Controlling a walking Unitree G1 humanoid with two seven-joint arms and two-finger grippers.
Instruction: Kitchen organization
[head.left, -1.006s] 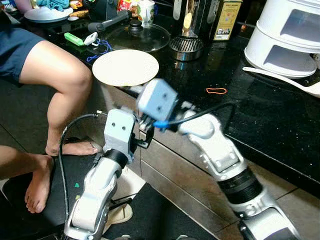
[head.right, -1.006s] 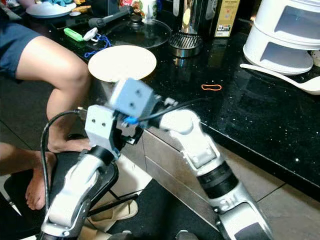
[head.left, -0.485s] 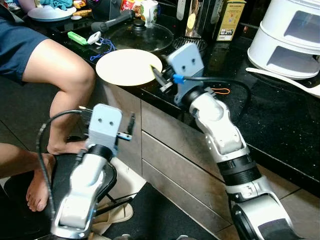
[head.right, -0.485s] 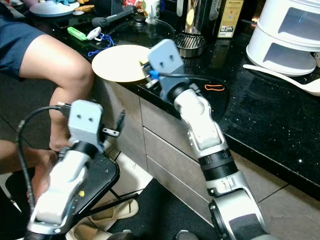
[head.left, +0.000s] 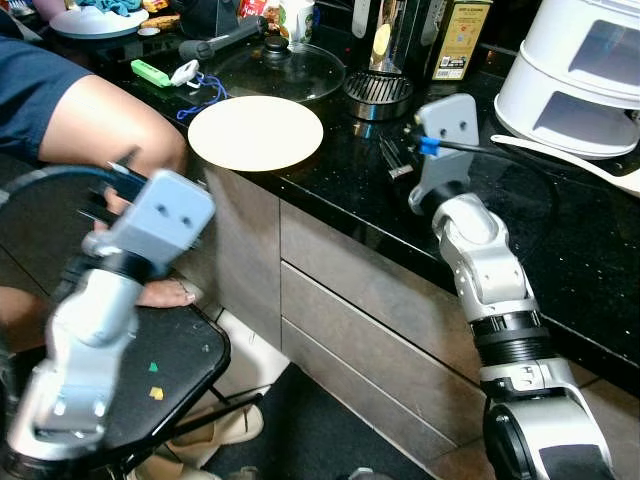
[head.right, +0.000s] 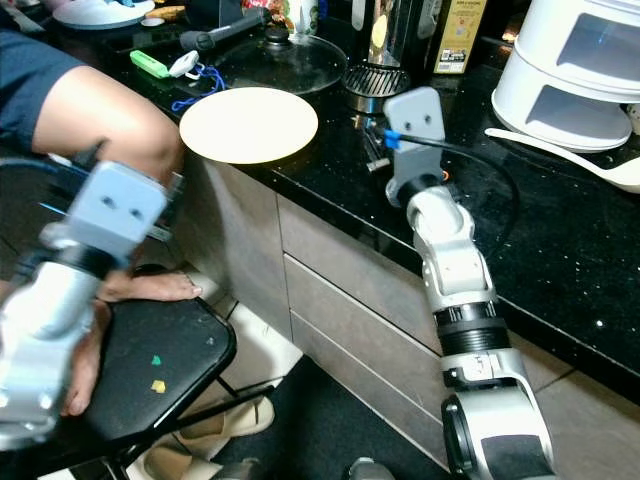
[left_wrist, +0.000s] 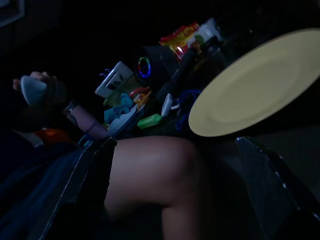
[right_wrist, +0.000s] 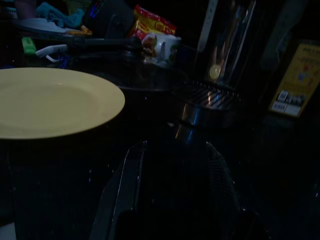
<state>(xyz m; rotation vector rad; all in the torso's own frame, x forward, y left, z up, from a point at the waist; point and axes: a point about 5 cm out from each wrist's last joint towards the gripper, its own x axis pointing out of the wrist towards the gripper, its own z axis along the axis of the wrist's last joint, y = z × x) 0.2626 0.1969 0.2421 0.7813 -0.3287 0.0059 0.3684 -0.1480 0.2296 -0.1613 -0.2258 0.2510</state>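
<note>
A cream round plate (head.left: 255, 132) lies at the front edge of the black counter (head.left: 560, 240). My right gripper (head.left: 393, 155) hovers low over the counter just right of the plate, in front of a round metal grille (head.left: 377, 92). In the right wrist view its two black fingers (right_wrist: 122, 195) stand apart with nothing between them, the plate (right_wrist: 50, 102) off to one side. My left gripper (head.left: 112, 180) is off the counter at the left, blurred, close to a seated person's knee (head.left: 110, 120). Its fingers (left_wrist: 95, 165) are spread wide, the knee and plate (left_wrist: 255, 85) beyond them.
A glass pot lid (head.left: 285, 70), a green lighter (head.left: 150, 72), bottles and a yellow box (head.left: 460, 40) crowd the back. A white stacked appliance (head.left: 580, 70) and white spoon (head.left: 575, 165) sit at right. Grey drawers (head.left: 350, 290) are below, with a black stool (head.left: 170, 360) by the person's feet.
My right arm swung sideways, past the plate, to over the counter on its right. My left arm moved left and away toward the person's knee.
</note>
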